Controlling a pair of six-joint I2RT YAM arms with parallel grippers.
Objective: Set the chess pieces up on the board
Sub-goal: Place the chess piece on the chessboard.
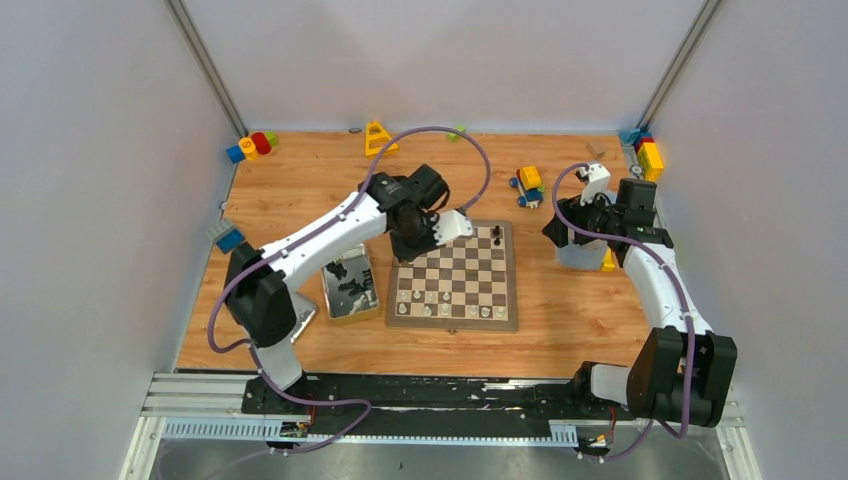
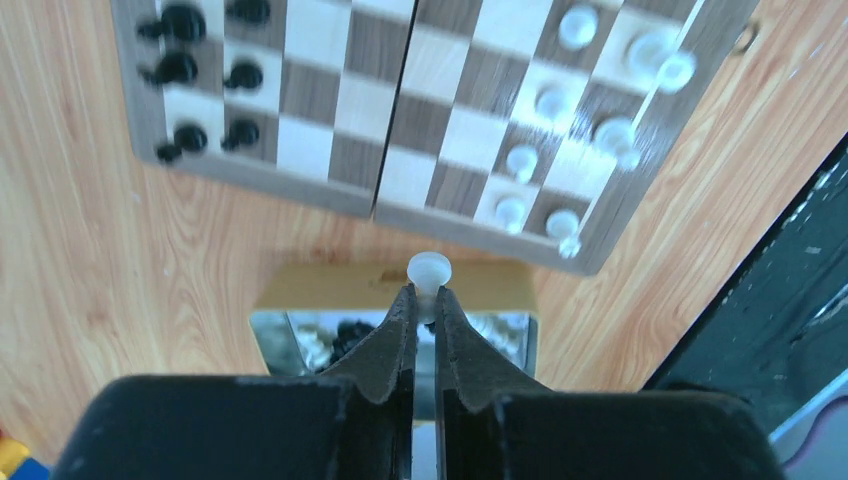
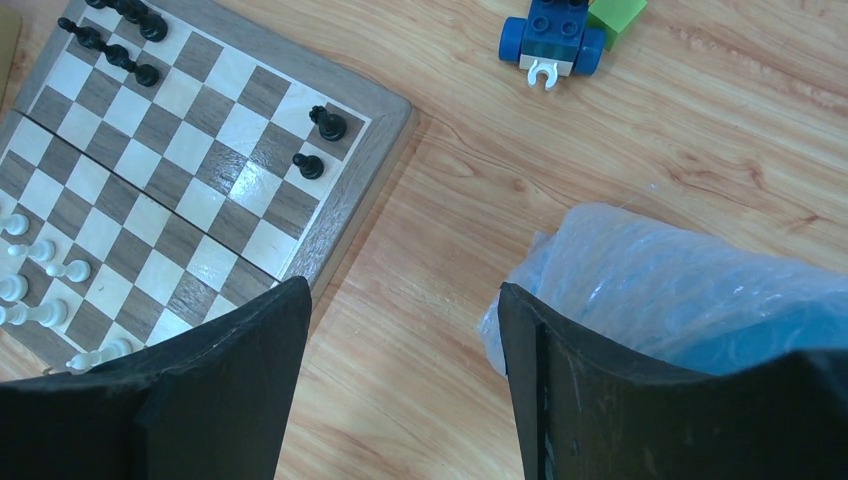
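Note:
The board (image 1: 460,265) lies at mid-table, with white chess pieces (image 1: 445,300) on its near rows and a black piece (image 1: 497,235) at the far right. My left gripper (image 1: 402,250) hangs by the board's left edge. In the left wrist view the left gripper (image 2: 426,295) is shut on a small white piece (image 2: 428,268), above a gold-sided tin (image 2: 300,335) that holds dark pieces. Beyond it, the board (image 2: 400,110) carries black pieces (image 2: 185,75) and white pieces (image 2: 560,150). My right gripper (image 3: 400,300) stands open over bare wood, right of the board (image 3: 200,150), nothing between its fingers.
The tin (image 1: 350,285) sits left of the board. A blue plastic-wrapped bundle (image 3: 680,290) lies by my right finger. A blue toy car (image 3: 552,40) sits behind and right of the board, and colourful blocks (image 1: 252,145) sit along the back edge, with a yellow triangle (image 1: 377,137) and more blocks (image 1: 645,152).

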